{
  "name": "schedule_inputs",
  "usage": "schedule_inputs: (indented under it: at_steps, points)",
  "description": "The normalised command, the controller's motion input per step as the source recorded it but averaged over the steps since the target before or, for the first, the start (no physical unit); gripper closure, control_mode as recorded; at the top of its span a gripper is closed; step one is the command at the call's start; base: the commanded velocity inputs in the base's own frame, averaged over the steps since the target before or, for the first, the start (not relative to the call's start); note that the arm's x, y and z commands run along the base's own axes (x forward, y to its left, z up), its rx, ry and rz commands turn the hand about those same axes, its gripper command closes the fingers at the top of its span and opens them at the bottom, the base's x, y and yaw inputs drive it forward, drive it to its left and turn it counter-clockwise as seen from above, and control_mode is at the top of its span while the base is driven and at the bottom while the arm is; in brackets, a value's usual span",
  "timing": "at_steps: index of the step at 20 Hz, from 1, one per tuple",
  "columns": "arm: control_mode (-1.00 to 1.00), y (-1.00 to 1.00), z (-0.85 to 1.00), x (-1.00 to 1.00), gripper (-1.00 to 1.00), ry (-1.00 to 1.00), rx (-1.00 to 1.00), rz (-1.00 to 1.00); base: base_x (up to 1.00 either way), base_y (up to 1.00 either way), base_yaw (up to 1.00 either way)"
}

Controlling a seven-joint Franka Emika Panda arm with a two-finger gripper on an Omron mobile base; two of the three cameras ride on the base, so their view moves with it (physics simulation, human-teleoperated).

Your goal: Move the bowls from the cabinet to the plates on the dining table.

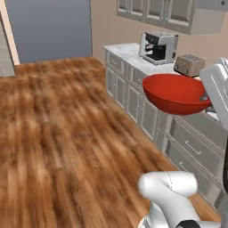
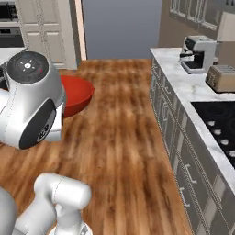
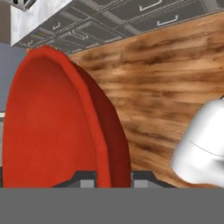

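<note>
A large glossy red bowl (image 1: pixel 176 93) hangs in the air in front of the low drawer units, held by its rim. In the hand view my gripper (image 3: pixel 114 177) is shut on the red bowl (image 3: pixel 57 122), its rim running between the two dark fingertips (image 3: pixel 87 179). The right base view shows the red bowl (image 2: pixel 75 94) over the wooden floor, partly hidden behind my arm. A row of grey-beige wall cabinets (image 1: pixel 173 13) hangs above the counter with its doors closed. The plates and the dining table are out of view.
A marble counter (image 1: pixel 129 53) with drawer fronts runs along the right. It carries a coffee machine (image 1: pixel 158 46), a toaster (image 1: pixel 189 65) and a black cooktop (image 2: pixel 218 124). Wooden floor (image 1: pixel 67 133) stretches to the left. Tall beige cabinets (image 2: pixel 41 32) stand at the far left.
</note>
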Motion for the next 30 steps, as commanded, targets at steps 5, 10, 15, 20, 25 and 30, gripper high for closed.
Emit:
schedule_inputs:
  at_steps: [5,10,15,20,25,30]
  points:
    - [1.0,0.0,0.0,0.0,1.0,0.0,0.0,0.0,0.0,0.0,0.69]
    - [1.0,0.0,0.0,0.0,1.0,0.0,0.0,0.0,0.0,0.0,0.68]
    - [1.0,0.0,0.0,0.0,1.0,0.0,0.0,0.0,-0.01,0.0,0.66]
    - [1.0,0.0,0.0,0.0,1.0,0.0,0.0,0.0,-0.05,0.02,0.63]
    - [1.0,0.0,0.0,0.0,1.0,0.0,0.0,0.0,-0.07,0.0,0.62]
    - [1.0,0.0,0.0,0.0,1.0,0.0,0.0,0.0,-0.01,0.0,0.66]
